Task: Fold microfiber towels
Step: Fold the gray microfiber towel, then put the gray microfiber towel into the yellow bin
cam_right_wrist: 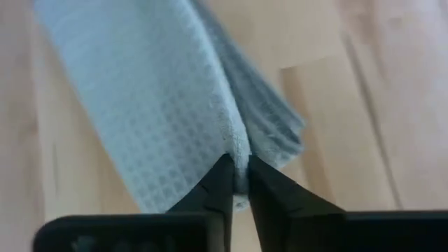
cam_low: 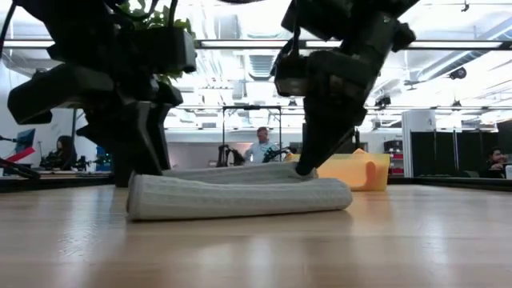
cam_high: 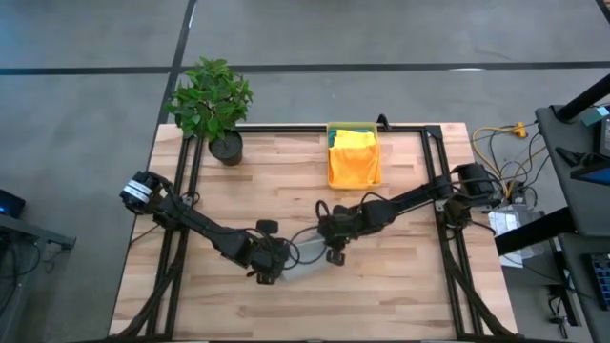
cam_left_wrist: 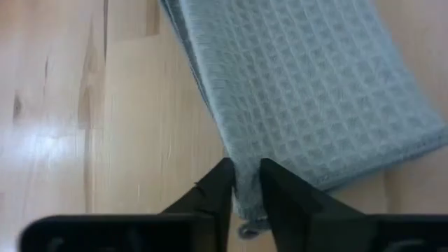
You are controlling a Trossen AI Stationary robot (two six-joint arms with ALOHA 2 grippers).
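Risk, as I judge it: the light grey towel [cam_high: 307, 261] is folded into a thick flat bundle, and both grippers have its edges. If one lets go before the other, or lifts while cloth is caught between its fingers, the top layers could drag open and spoil the fold. A pull along the table [cam_high: 410, 286] could also skew the stack.

Left gripper [cam_left_wrist: 245, 183]: fingers nearly together, a narrow gap, pinching the towel's edge between the tips. It sits at the towel's end farther from the yellow bin [cam_high: 354, 157].

Right gripper [cam_right_wrist: 237, 175]: fingers nearly closed, nipping a raised ridge of the towel. It sits at the towel's bin-side end.

Towel location: on the table, in front of the yellow bin, well apart from it. The bin holds yellow cloth [cam_high: 355, 140] with a teal edge showing.
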